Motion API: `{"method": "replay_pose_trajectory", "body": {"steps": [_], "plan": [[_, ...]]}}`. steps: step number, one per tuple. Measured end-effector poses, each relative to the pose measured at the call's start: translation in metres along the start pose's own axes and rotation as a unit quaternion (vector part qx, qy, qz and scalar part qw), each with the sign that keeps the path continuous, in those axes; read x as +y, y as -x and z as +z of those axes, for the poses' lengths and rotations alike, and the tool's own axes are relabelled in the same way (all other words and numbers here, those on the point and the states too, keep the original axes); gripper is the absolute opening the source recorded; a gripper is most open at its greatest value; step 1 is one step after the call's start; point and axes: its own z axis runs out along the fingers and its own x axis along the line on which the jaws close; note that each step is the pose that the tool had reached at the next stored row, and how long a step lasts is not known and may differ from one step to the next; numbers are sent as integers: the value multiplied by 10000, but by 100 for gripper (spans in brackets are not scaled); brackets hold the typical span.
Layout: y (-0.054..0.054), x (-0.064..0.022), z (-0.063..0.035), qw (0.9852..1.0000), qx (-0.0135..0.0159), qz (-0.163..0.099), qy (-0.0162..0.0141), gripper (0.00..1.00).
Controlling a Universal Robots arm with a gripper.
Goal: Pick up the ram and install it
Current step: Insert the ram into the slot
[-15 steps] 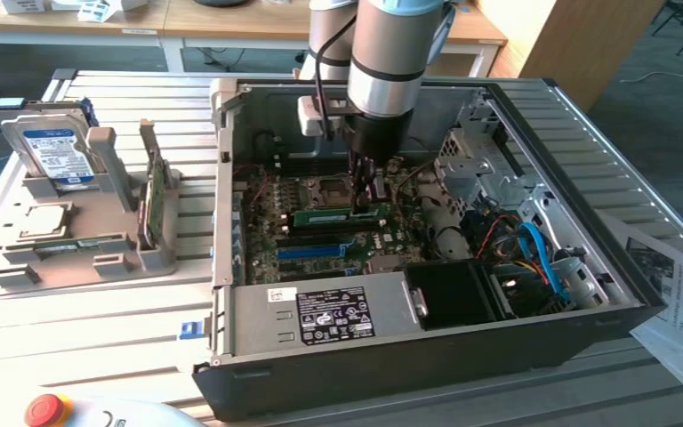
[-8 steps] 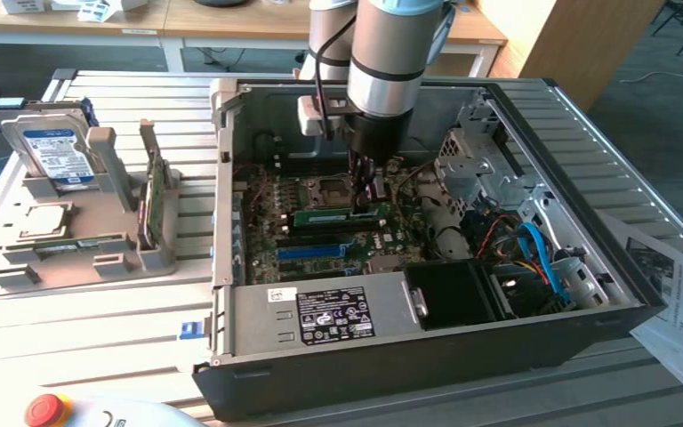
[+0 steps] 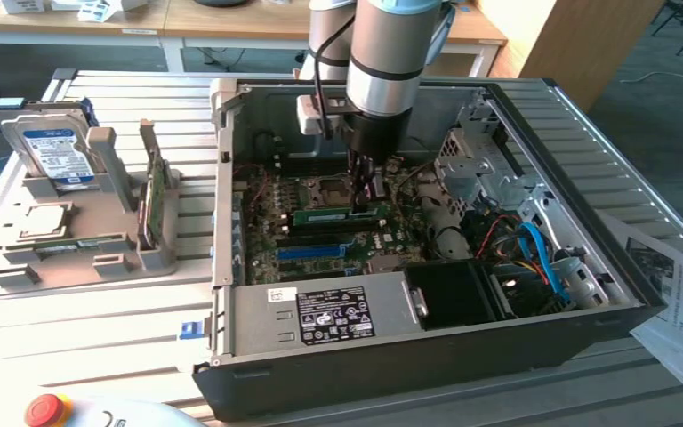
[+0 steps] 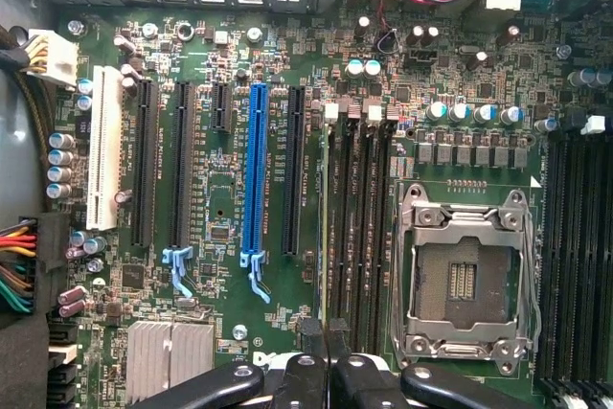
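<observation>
Long, narrow green ram [image 3: 337, 214], standing on edge, set lengthwise in a black motherboard slot [image 4: 337, 227]

Green ram [image 3: 339, 214], black fingers [image 4: 311, 342]; the green motherboard [image 4: 218, 229] carries one blue slot [image 4: 255, 170] and one white slot [image 4: 103, 160].

No readable text (sticker [image 3: 334, 315] indecipherable)

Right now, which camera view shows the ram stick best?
The exterior view: the ram stick shows its long green side there, standing on edge on the board under the jaws. The wrist view looks straight down on it, so the stick is just a thin green line running into the closed jaws.
</observation>
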Motion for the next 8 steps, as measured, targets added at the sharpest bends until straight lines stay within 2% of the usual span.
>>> {"method": "replay_pose_trajectory", "body": {"steps": [8], "plan": [[1,15,0,10000,0,14,-5,11]]}}
